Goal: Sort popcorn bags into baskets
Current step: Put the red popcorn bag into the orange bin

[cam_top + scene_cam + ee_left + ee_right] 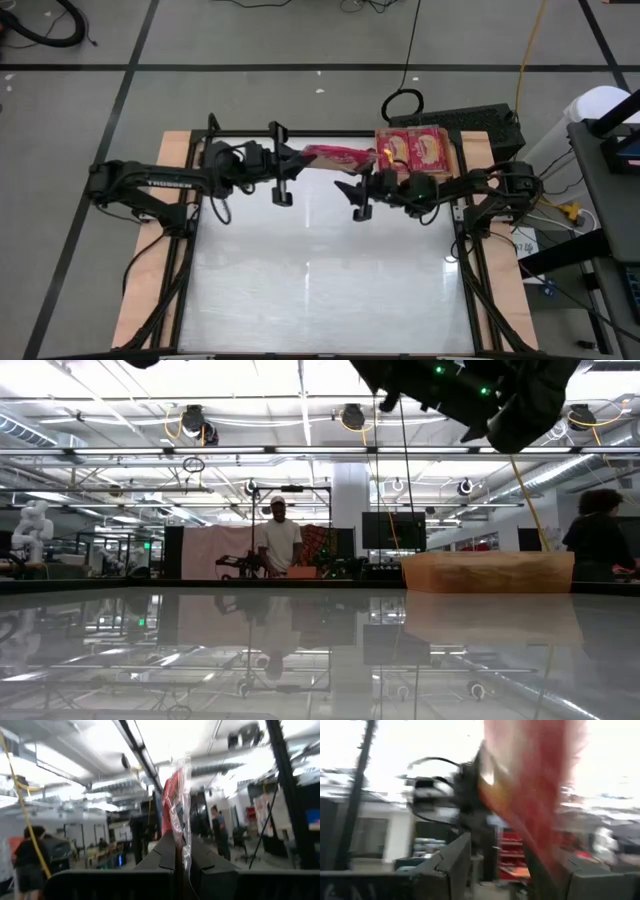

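Glossy counter (320, 290) below: left tool (298, 157) clamps a red popcorn bag (335, 155) aloft; right tool (362, 185), fingers spread around its far end, beside the orange tray (448, 150).

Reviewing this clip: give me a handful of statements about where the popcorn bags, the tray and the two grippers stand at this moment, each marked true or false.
1. The left gripper is shut on a popcorn bag. True.
2. The orange tray sits at the table's near edge. False: it sits at the far edge, on the right arm's side.
3. The tray is bare. False: red packets lie in it.
4. The right gripper is open beside the held bag. True.
5. Both arms rest on the tabletop. False: in the low view both are up off it.
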